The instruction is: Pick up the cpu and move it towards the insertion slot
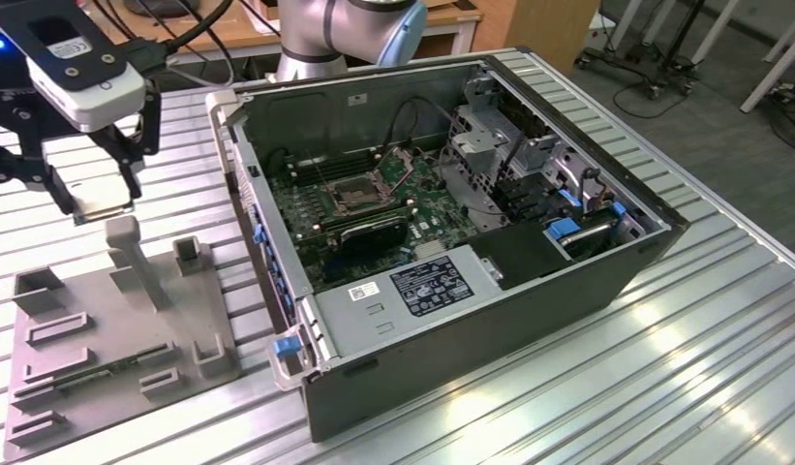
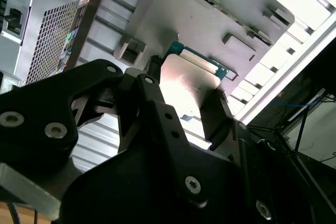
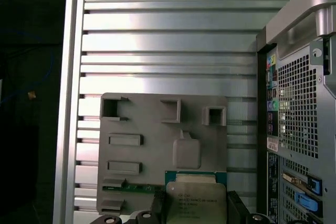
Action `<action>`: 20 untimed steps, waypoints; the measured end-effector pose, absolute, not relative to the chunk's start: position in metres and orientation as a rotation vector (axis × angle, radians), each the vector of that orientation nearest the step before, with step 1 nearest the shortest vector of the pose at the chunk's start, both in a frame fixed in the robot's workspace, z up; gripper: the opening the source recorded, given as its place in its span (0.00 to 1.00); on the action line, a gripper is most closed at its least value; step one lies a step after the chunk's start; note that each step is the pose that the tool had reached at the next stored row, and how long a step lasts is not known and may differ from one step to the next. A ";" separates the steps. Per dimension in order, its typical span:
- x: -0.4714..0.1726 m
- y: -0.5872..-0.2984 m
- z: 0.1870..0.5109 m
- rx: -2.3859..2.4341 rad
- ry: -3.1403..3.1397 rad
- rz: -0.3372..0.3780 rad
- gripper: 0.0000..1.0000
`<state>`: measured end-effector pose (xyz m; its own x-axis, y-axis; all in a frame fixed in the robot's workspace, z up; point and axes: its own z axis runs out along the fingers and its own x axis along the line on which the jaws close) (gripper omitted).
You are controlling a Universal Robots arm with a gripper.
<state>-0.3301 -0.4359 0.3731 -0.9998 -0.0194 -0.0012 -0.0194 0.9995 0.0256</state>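
the hand (image 1: 103, 203) is closed on the cpu (image 1: 107, 208), one finger on each of two opposite edges. in both wrist views the chip sits flat between the dark fingers (image 2: 215, 114), its silvery top (image 3: 195, 203) facing the first wrist camera and a strip of green edge showing past the metal. it hangs clear of the grey fixture tray (image 1: 113, 329), above the tray's far end, at the exterior view's left side of the slatted worktop (image 1: 707, 387).

the relation that matters is sideways. the insertion slot (image 1: 351, 194) lies to the exterior view's right of the hand, well apart from it, down on the green board inside the open computer case (image 1: 501, 291). the case's left wall (image 1: 249, 184) stands between the two, and the socket looks lower than the chip. so, as i judge it, the pick is done and the carry across has barely begun. the chip is close to square, so it has no long axis to speak of; what counts is keeping its flat face level with the board. whether its edges already line up with the socket's frame i cannot tell.
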 end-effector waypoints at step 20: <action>-0.293 -0.436 0.373 -0.030 3.140 0.040 0.54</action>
